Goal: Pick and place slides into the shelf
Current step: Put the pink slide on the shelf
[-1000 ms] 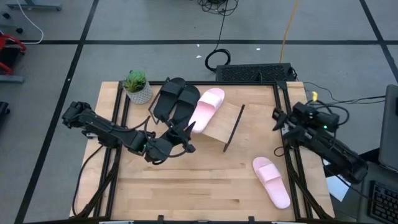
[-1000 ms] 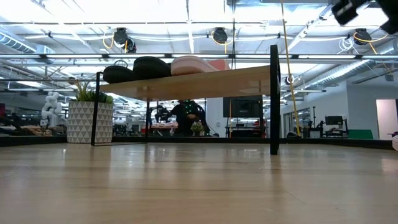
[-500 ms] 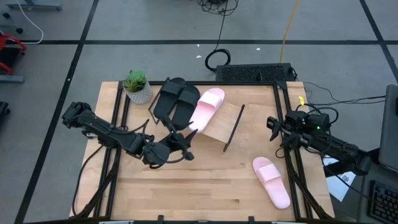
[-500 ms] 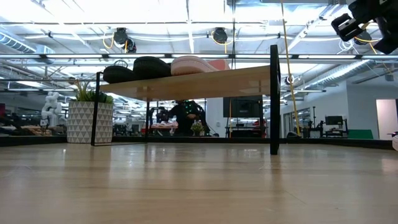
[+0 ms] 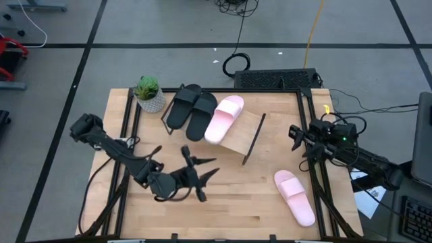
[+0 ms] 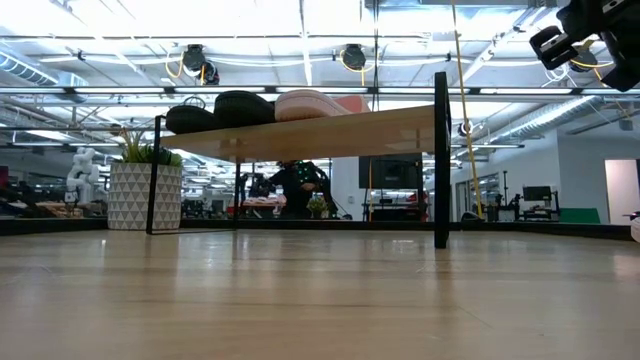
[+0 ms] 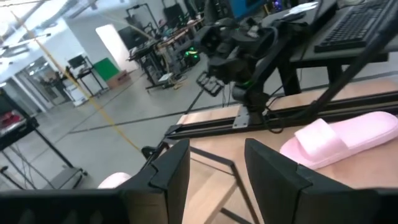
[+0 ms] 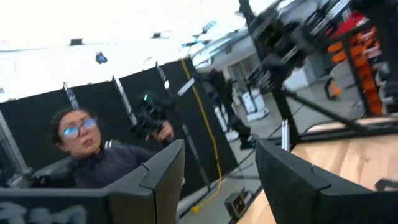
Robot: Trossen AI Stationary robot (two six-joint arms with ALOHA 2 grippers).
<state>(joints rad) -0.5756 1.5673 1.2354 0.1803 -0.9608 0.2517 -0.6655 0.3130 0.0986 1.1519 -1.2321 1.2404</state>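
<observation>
Three sandals sit on top of the shelf (image 5: pixel 236 135) toward the back of the bench (image 5: pixel 229 196): two black slides (image 5: pixel 191 111) side by side at its left end and a pink slide (image 5: pixel 223 118) just beside them, touching the nearer black one. The other pink sandal (image 5: pixel 295 196) lies alone on the bench near the front right corner, well apart from the shelf. The left gripper (image 5: pixel 201 177) hangs over the middle of the bench in front of the shelf, fingers spread and holding nothing. The right gripper (image 5: pixel 295 137) is raised over the right edge of the bench, jaws apart and empty too. A small potted plant (image 5: pixel 148 93) stands at the back left corner beside the shelf.
</observation>
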